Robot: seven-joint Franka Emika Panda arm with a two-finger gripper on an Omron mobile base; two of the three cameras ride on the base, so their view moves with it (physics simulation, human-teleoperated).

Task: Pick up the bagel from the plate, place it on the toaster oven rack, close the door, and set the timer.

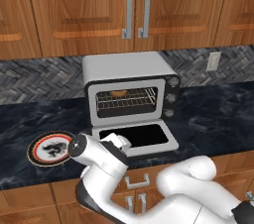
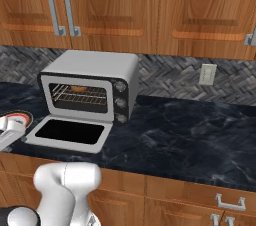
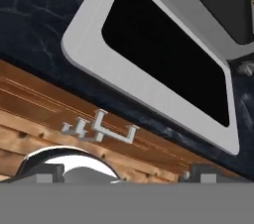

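The bagel (image 1: 118,93) (image 2: 78,89) lies at the back of the toaster oven rack (image 1: 125,101) (image 2: 80,97), inside the silver toaster oven. The door (image 1: 135,137) (image 2: 67,132) (image 3: 94,67) hangs fully open, flat above the counter's front edge. Left of the oven sits the plate (image 1: 49,147) (image 2: 19,116), with nothing on it. My gripper (image 1: 120,143) (image 3: 124,174) hovers at the door's front left corner, open and holding nothing. In the hand view, its fingertips (image 3: 47,173) stand wide apart below the door's front edge.
Three dark knobs (image 1: 171,98) (image 2: 120,103) run down the oven's right side. Wooden drawers with metal handles (image 3: 99,129) (image 1: 137,182) sit under the black marble counter (image 1: 213,119). Wall cabinets (image 1: 134,7) hang above, and a wall outlet (image 2: 207,74) is to the right.
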